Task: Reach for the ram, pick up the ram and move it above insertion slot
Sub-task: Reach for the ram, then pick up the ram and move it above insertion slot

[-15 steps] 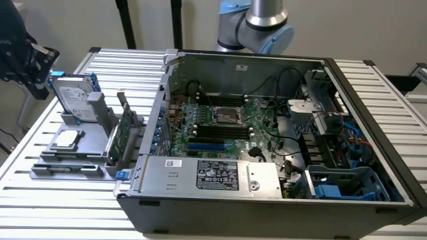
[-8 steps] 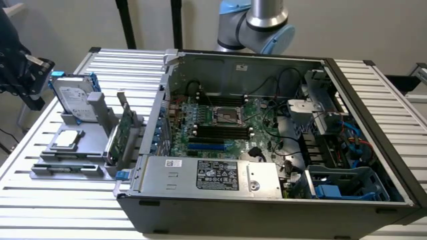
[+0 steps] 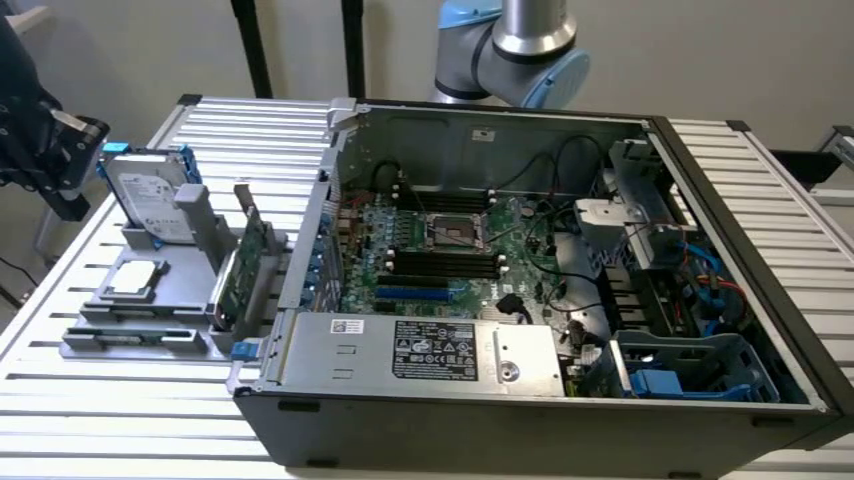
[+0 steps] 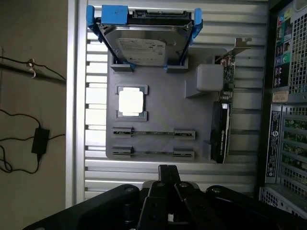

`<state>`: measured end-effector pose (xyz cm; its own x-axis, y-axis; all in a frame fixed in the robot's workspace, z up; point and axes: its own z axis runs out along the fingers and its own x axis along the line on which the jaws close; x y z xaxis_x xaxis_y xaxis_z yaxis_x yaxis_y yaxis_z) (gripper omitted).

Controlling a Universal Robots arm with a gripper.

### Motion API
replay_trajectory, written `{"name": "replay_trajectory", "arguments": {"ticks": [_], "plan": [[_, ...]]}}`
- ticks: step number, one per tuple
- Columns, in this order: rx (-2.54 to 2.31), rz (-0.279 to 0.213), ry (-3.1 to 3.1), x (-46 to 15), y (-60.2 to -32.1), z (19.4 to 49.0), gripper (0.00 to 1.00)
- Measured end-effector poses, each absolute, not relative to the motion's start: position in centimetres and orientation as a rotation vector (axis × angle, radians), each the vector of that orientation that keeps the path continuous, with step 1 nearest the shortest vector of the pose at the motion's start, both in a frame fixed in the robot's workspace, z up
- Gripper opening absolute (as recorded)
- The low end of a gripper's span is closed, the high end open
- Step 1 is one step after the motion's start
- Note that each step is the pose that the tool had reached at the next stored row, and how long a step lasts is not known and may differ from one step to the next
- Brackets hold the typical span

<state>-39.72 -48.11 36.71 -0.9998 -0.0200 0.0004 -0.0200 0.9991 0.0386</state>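
Note:
The ram point(image 3: 134, 336) is a thin green stick standing on edge in the front clips of a grey holder plate point(image 3: 160, 300), left of the open computer case in the exterior view. From the wrist camera the ram point(image 4: 153, 153) is a thin line between two grey clips, with a second similar strip point(image 4: 153, 133) just beyond it. My gripper point(image 4: 168, 168) hovers above the holder's near edge, fingers pressed together and holding nothing. The gripper point(image 3: 60, 160) hangs high at the exterior view's left edge. The black memory slots point(image 3: 447, 262) lie on the motherboard inside the case.
The holder also carries a silver hard drive with blue rails point(image 4: 144, 36), a processor chip point(image 4: 132, 101) and a green card with a metal bracket point(image 4: 223, 115). The case's side wall point(image 3: 314, 250) stands between the holder and the motherboard. Cables lie on the floor point(image 4: 38, 139).

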Motion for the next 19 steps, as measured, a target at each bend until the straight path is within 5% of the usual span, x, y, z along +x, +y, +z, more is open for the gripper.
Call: {"name": "replay_trajectory", "arguments": {"ticks": [19], "plan": [[0.352, -0.061, -3.118, -39.72, -48.13, 36.45, 0.11]]}}
